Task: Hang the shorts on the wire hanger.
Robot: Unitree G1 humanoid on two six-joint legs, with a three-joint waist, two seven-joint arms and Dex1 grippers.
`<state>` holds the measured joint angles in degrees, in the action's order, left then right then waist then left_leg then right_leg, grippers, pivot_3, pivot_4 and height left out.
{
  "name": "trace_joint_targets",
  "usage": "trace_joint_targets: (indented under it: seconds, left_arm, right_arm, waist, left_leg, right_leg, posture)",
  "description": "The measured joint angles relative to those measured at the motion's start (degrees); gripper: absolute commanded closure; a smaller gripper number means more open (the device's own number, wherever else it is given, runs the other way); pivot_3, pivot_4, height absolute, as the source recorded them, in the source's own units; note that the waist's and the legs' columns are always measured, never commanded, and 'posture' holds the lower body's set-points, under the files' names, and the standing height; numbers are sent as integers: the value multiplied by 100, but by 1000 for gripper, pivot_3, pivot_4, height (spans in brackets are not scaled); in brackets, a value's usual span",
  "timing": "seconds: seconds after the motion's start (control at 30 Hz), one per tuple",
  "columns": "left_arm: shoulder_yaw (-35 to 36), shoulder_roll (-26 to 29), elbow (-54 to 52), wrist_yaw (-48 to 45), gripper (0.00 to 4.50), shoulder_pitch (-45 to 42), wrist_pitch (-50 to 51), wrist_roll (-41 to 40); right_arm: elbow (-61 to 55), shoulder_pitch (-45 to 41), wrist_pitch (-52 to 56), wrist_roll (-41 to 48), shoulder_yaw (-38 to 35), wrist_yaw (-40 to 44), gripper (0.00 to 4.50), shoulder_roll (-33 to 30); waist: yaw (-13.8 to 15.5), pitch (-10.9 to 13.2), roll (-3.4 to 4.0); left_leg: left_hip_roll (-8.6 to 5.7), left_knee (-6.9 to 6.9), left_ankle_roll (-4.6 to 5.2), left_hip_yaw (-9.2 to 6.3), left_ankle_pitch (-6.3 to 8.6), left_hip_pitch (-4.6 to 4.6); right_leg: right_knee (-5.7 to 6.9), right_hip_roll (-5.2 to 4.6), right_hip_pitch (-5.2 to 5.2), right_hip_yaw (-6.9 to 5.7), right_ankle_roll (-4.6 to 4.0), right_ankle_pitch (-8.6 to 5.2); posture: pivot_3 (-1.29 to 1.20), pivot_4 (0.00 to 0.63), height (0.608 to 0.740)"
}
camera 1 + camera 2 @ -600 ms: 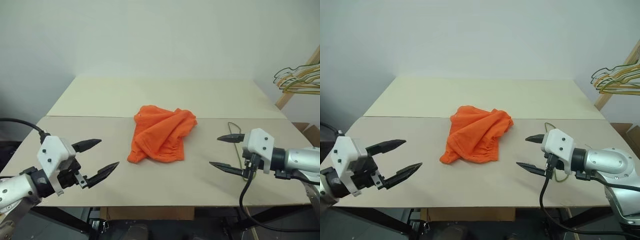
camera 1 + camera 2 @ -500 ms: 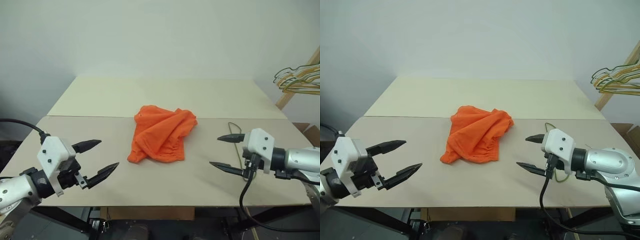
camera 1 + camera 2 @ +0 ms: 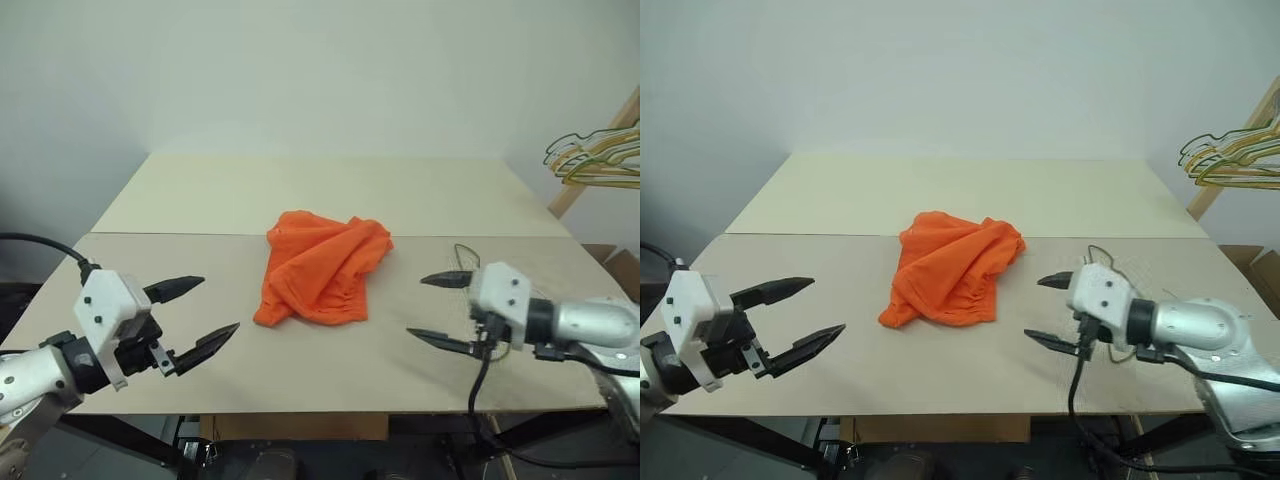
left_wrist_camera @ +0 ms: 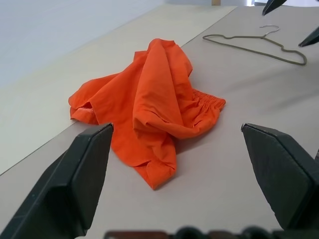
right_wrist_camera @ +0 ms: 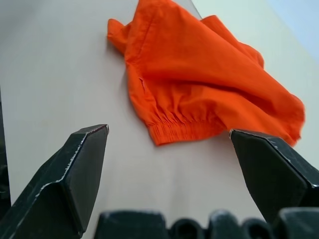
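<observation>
Left eye view looks down on a pale beige table point(image 3: 200, 195) made of two boards joined by a seam, set against a plain white wall point(image 3: 320, 70). At the far right, a bunched cluster of gold and green hangers point(image 3: 595, 158) hangs off a slanted wooden post point(image 3: 590, 165).

The shorts point(image 3: 322, 268) lie crumpled in a heap at the table's middle, their long axis running from the near left corner toward the far right; the gathered waistband faces the right gripper point(image 3: 432, 309). The wire hanger point(image 4: 256, 43) lies flat on the table to the right of the shorts, apart from them, partly behind that gripper.

The left gripper point(image 3: 205, 315) hovers over the near left edge, fingers spread wide and empty. The right gripper's fingers are likewise spread, holding nothing.
</observation>
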<state>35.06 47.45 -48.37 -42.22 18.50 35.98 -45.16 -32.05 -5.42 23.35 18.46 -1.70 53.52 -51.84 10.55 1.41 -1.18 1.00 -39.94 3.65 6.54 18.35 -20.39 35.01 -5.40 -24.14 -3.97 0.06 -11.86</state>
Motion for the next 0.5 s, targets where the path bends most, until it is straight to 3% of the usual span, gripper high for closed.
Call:
trace_joint_targets:
  seconds: [0.27, 0.5]
  left_arm:
    - [-70, -29, -6, 30, 14, -24, 4, -24]
    - [-208, -31, -2, 72, 14, -107, 10, -29]
  right_arm:
    - [670, -993, -97, -1806, 2011, -548, 0, 712]
    - [2083, -1808, -782, -3585, 3374, -1097, 0, 1508]
  waist:
    - [-213, -3, -4]
    - [-378, -5, -7]
  left_leg:
    - [0, 4, -57, 0, -28, -3]
    - [-2, 7, -71, 0, -32, -3]
  right_leg:
    - [1, 5, -5, 0, 0, -7]
    - [4, 10, -5, -2, 4, -12]
  posture:
    - [202, 0, 740]
    - [208, 0, 740]
